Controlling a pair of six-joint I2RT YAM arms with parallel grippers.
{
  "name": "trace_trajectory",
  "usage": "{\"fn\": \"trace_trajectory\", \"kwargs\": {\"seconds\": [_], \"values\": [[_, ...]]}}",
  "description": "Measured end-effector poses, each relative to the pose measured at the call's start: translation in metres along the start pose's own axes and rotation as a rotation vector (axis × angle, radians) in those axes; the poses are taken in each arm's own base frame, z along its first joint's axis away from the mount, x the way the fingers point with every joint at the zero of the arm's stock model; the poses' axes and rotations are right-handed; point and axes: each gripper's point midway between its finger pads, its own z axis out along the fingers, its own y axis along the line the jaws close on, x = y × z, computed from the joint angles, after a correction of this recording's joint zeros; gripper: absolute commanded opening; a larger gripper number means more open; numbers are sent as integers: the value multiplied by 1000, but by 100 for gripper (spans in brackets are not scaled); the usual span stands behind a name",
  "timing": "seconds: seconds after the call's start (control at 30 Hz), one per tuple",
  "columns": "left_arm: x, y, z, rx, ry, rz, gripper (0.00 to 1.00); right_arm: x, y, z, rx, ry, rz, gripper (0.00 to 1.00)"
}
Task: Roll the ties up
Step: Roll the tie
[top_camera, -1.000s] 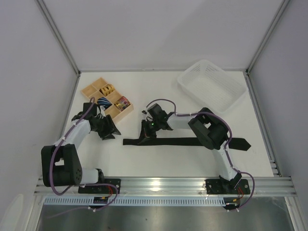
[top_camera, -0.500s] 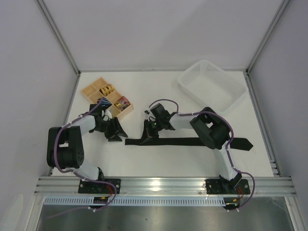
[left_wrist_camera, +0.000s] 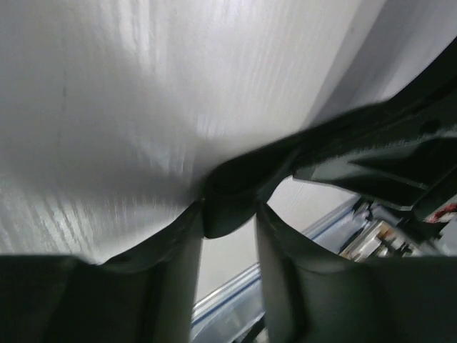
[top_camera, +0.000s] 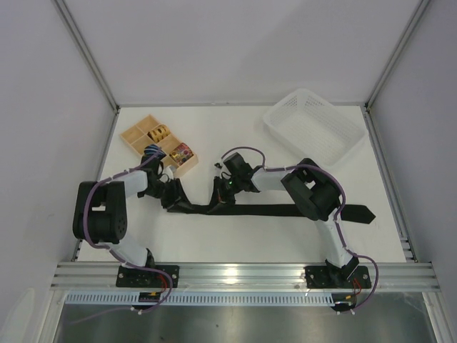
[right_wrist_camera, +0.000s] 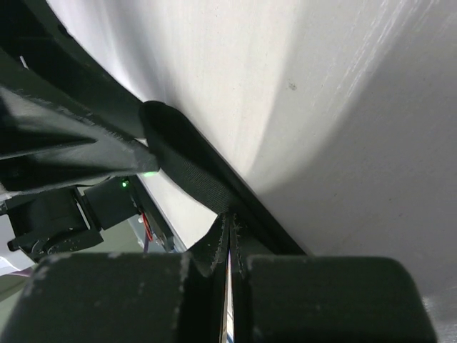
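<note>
Tie: the black tie (top_camera: 271,210) is lying flat and at full length across the near half of the bench (top_camera: 235,132), with its narrow end pointing left and its pointed wide end reaching out to the right, beyond the right arm
Roll: no coil is showing on this tie; in the left wrist view the narrow end is only humping up into a small fold
Left end effector: the left end effector (top_camera: 173,203) is sitting at the narrow end with its fingers (left_wrist_camera: 171,271) standing partway apart and the tip of the tie lying between them; as far as the view shows, they are not clamping it
Right end effector: the right end effector (top_camera: 220,202) is working just beside it, a little further along the strip, with its fingers pressed together and pinching the fabric up off the bench
Wooden tray: the wooden tray (top_camera: 136,136) is sitting beyond the left arm, holding three patterned coils (top_camera: 158,132) that are looking like ties already rolled
Basket: the white basket (top_camera: 314,128) is standing at the far right, well apart from the tie
Progress: judging by this, the rolling of the black tie is only beginning, and nearly its whole length is waiting to be wound
</note>
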Motion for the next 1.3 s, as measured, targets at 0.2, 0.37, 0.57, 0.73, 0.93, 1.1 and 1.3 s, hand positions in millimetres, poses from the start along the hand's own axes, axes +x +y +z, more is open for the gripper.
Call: {"fn": "trace_trajectory", "kwargs": {"seconds": [0.2,0.37,0.57,0.73,0.93,1.1,1.3], "values": [[0,3,1,-35,-9,20,19,-4,0,1,10,-14,5,0],[-2,-2,-9,-50,-52,50,9,-10,1,4,26,-33,-3,0],[2,-15,-18,-68,-92,92,5,-12,3,7,46,-41,-6,0],[6,-36,-20,-56,-99,127,5,-11,4,8,54,-38,-6,0],[6,-64,-7,-47,-68,165,5,-10,5,8,57,-35,-5,0],[9,-76,8,-43,-41,168,5,-10,5,8,59,-33,-2,0],[13,-77,20,-65,-24,149,3,-9,5,6,65,-30,14,0]]}}
